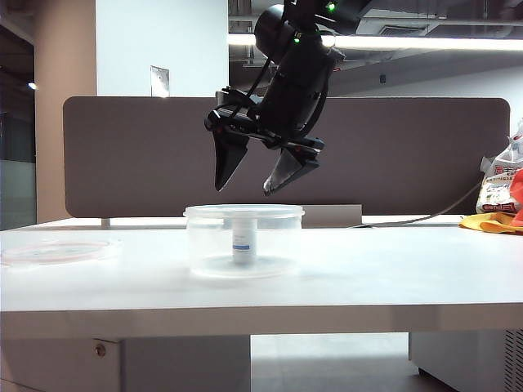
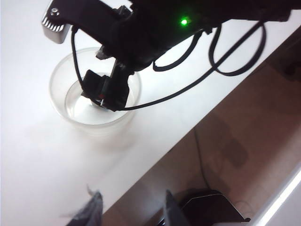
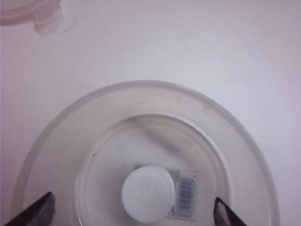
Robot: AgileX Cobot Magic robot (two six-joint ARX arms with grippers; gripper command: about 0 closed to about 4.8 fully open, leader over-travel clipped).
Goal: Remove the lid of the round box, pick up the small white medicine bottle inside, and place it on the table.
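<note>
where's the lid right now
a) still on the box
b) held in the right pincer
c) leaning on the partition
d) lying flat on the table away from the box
d: the lid lies flat on the table at the left, apart from the open box; the bottle stands inside, and the right pincer hangs open and empty above it.

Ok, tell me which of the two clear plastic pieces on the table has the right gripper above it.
The round box, the open tub holding the small white medicine bottle. The right gripper hangs open over it; the lid lies flat far left.
</note>
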